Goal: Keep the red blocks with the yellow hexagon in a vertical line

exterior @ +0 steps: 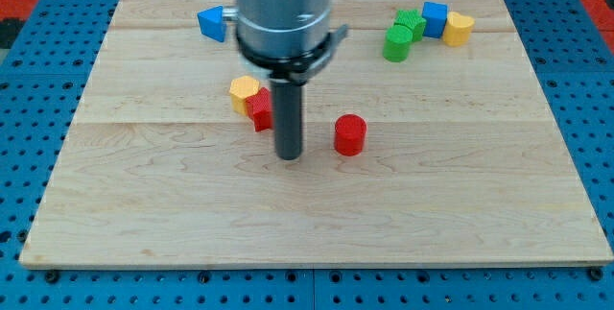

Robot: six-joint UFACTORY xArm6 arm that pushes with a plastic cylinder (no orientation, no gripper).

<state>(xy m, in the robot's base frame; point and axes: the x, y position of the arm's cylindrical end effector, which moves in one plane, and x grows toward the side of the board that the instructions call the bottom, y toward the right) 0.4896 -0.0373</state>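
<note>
The yellow hexagon sits left of the board's middle. A red star block touches its lower right side and is partly hidden behind my rod. A red cylinder stands apart, to the right and slightly lower. My tip rests on the board below and right of the red star, left of the red cylinder, touching neither as far as I can see.
A blue triangular block lies at the top left. At the top right stands a cluster: two green blocks, a blue cube and a yellow block. The wooden board lies on a blue pegboard.
</note>
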